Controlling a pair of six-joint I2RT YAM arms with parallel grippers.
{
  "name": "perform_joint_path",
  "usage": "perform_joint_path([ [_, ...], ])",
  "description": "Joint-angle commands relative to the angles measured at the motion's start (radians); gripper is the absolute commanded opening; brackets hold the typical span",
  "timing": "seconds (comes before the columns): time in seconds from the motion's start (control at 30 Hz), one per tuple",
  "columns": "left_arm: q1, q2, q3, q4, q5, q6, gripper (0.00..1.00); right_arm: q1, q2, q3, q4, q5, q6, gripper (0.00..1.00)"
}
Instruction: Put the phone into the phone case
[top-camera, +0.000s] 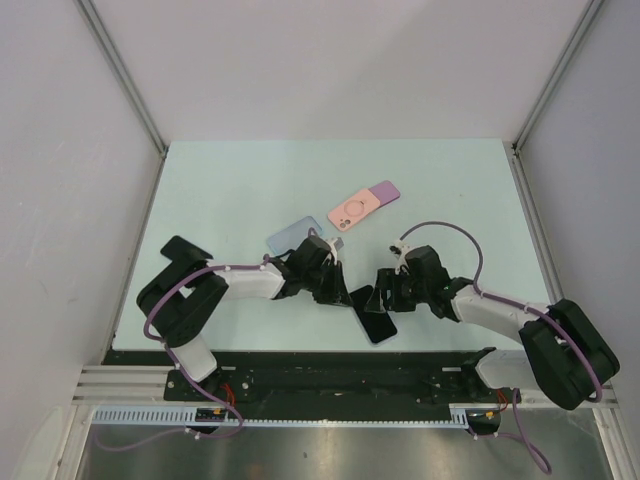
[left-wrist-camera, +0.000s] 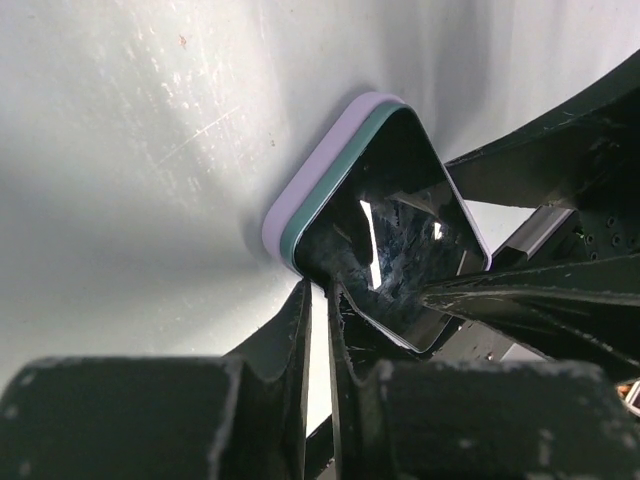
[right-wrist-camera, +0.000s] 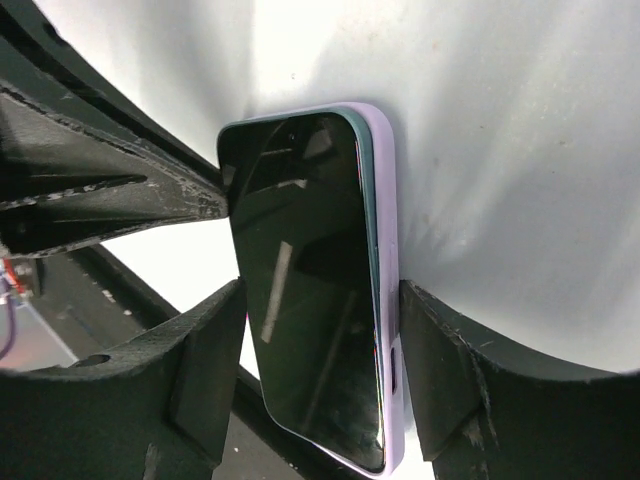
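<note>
A black-screened phone (right-wrist-camera: 300, 280) lies in a lilac phone case (right-wrist-camera: 388, 250) near the table's front edge (top-camera: 377, 322). The teal phone edge still shows above the case rim at one corner (left-wrist-camera: 330, 190). My right gripper (right-wrist-camera: 320, 300) is closing across the phone and case, one finger on each long side. My left gripper (left-wrist-camera: 320, 290) is nearly closed with only a thin gap and nothing between the fingers. Its tips rest on the phone's corner (left-wrist-camera: 400, 230). In the top view the left gripper (top-camera: 340, 290) and right gripper (top-camera: 385, 290) meet over the phone.
A pink case with a ring (top-camera: 353, 210) and a purple case (top-camera: 383, 189) lie further back at centre. A blue-grey case (top-camera: 290, 235) lies beside the left arm. White walls enclose the pale green table (top-camera: 230, 190).
</note>
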Motion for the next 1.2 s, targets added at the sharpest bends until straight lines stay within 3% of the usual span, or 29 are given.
perform_joint_path([
  [0.0, -0.02, 0.001, -0.034, 0.048, 0.03, -0.024, 0.12, -0.026, -0.039, -0.06, 0.285, -0.279, 0.113, 0.64],
  [0.27, -0.018, 0.007, -0.054, 0.096, 0.057, -0.051, 0.12, -0.071, -0.052, -0.088, 0.297, -0.319, 0.108, 0.6],
  [0.4, -0.018, 0.031, -0.057, 0.139, 0.103, -0.071, 0.12, -0.095, -0.031, -0.134, 0.426, -0.379, 0.163, 0.59],
  [0.8, -0.02, 0.038, -0.089, 0.183, 0.126, -0.094, 0.12, -0.16, 0.049, -0.18, 0.589, -0.454, 0.245, 0.54],
  [1.0, -0.018, 0.035, -0.097, 0.191, 0.132, -0.096, 0.12, -0.172, 0.095, -0.191, 0.623, -0.457, 0.257, 0.4],
  [1.17, -0.018, 0.01, -0.108, 0.197, 0.137, -0.094, 0.13, -0.183, 0.093, -0.192, 0.638, -0.477, 0.262, 0.12],
])
